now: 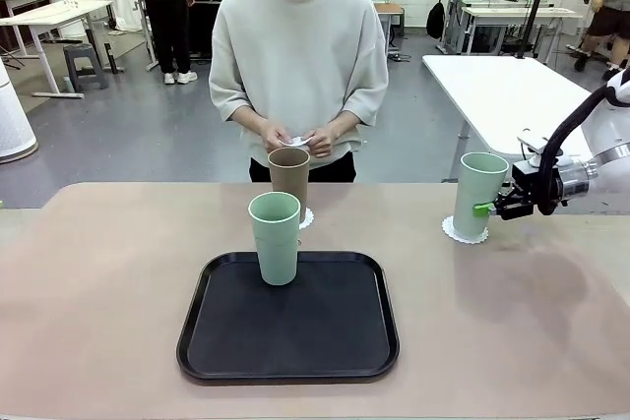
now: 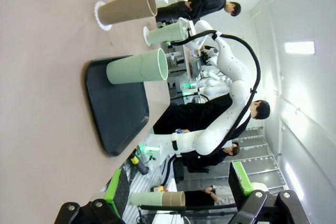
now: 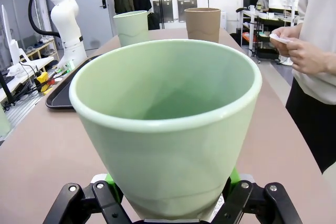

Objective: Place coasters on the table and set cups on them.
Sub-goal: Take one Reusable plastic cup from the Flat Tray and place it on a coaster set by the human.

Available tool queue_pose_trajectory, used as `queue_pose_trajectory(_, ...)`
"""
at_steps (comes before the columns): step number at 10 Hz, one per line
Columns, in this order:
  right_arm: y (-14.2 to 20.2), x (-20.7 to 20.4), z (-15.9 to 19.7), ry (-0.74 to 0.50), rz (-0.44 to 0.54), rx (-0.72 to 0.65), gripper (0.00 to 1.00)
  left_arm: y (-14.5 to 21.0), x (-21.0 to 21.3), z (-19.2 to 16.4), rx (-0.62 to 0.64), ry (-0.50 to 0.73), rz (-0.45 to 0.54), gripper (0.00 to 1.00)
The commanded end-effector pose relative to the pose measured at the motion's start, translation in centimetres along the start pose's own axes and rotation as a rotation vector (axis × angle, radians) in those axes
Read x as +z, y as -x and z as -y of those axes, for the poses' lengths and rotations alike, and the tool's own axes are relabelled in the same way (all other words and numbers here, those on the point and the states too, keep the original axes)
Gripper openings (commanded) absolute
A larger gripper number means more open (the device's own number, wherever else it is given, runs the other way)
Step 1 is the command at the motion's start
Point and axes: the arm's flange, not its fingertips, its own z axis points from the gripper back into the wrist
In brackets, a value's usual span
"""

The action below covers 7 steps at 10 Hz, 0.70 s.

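Observation:
A mint green cup [image 1: 479, 192] [image 3: 168, 124] stands on a white coaster [image 1: 464, 232] at the right of the table [image 1: 98, 272], and my right gripper [image 1: 489, 208] [image 3: 170, 205] is shut on its lower part. Behind the tray, a brown cup [image 1: 288, 172] [image 2: 126, 9] rests on a second coaster [image 1: 305, 218] [image 2: 98, 15]. Another mint cup [image 1: 275, 238] [image 2: 137, 69] stands on the black tray [image 1: 295, 341]. The person's hands hold a third coaster [image 1: 298, 141] [image 3: 281, 39]. My left gripper [image 2: 178, 192] hangs open above the table, nothing between its fingers.
The person stands at the far edge of the table, behind the brown cup. A white-topped table [image 1: 502, 86] stands beyond the right side. Bare tabletop lies left and right of the tray [image 2: 118, 108].

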Motion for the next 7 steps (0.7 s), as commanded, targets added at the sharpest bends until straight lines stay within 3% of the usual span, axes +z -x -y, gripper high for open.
queue_pose_trajectory(1,-0.35,0.17,0.96,-0.006,0.031,-0.005,0.84,0.04,0.16,0.23,0.003,-0.002,0.005,1.00)
queue_pose_trajectory(7,0.10,0.14,1.26,-0.010,0.038,-0.026,0.84,0.04,0.16,0.23,0.003,-0.002,0.005,1.00)
